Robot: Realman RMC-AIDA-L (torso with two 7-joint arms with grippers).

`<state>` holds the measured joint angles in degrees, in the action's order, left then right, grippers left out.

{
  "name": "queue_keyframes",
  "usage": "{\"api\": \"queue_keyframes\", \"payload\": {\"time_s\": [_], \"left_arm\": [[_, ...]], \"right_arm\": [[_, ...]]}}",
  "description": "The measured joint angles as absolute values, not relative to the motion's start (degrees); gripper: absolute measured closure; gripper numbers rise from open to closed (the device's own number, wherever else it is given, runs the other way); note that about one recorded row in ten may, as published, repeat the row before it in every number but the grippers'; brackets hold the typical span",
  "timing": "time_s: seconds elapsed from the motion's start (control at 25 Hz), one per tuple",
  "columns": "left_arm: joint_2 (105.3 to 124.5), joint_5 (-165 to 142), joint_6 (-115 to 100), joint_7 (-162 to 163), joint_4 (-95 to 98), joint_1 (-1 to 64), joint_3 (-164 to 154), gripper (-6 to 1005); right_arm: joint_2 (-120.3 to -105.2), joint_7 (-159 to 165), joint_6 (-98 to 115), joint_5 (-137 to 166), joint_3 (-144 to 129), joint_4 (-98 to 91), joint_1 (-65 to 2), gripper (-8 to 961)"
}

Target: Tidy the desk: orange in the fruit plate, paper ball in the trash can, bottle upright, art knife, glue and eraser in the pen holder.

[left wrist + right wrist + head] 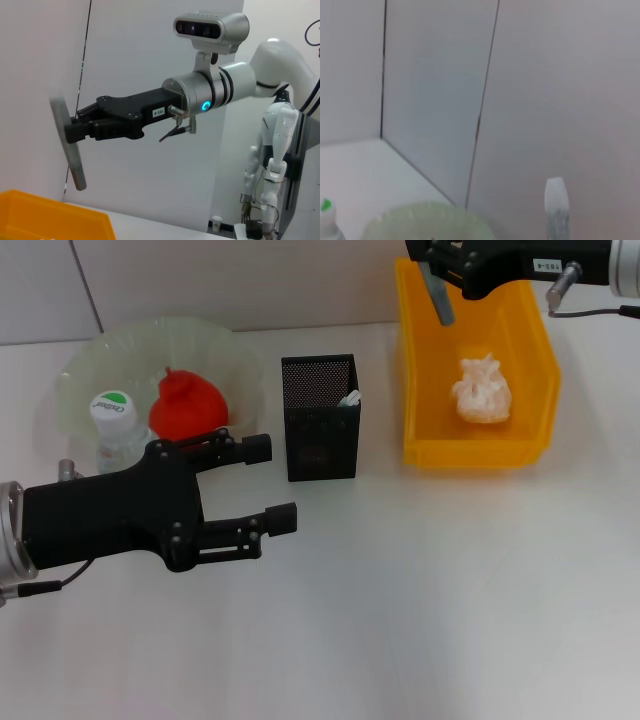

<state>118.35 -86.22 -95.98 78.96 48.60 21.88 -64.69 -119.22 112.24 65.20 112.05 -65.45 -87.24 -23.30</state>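
white desk: paper ball (481, 389) in yellow bin (425, 445), right pincer (438, 285) clamped on art knife (437, 295), left pincer (268, 481) apart.

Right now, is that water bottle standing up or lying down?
Standing: the bottle shows its green-and-white cap on top, beside the fruit plate.

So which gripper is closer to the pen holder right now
Left. The left gripper sits open just beside the pen holder, while the right gripper, holding the art knife, is above the trash can.
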Motion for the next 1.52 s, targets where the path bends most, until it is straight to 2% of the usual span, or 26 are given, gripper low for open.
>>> {"api": "queue_keyframes", "payload": {"time_s": [0.36, 0.68, 1.32, 1.52], "left_arm": [[118.48, -86.22, -95.98, 78.86, 48.60, 21.93, -65.04, 197], [118.48, -86.10, -95.87, 78.31, 48.60, 21.97, -65.30, 197], [118.57, -85.72, -96.00, 76.69, 47.03, 21.97, -65.40, 197], [118.58, -85.69, -95.98, 76.65, 46.94, 21.97, -65.41, 197]], "right_arm": [[-119.04, 92.42, 68.99, 90.41, -58.78, -72.08, -21.41, 820], [-118.63, 85.99, 77.12, 87.33, -51.62, -58.08, -25.85, 820], [-116.99, 84.79, 76.73, 90.95, -51.83, -45.54, -34.25, 820], [-116.88, 84.80, 75.27, 92.37, -51.98, -43.55, -35.68, 820]]}}
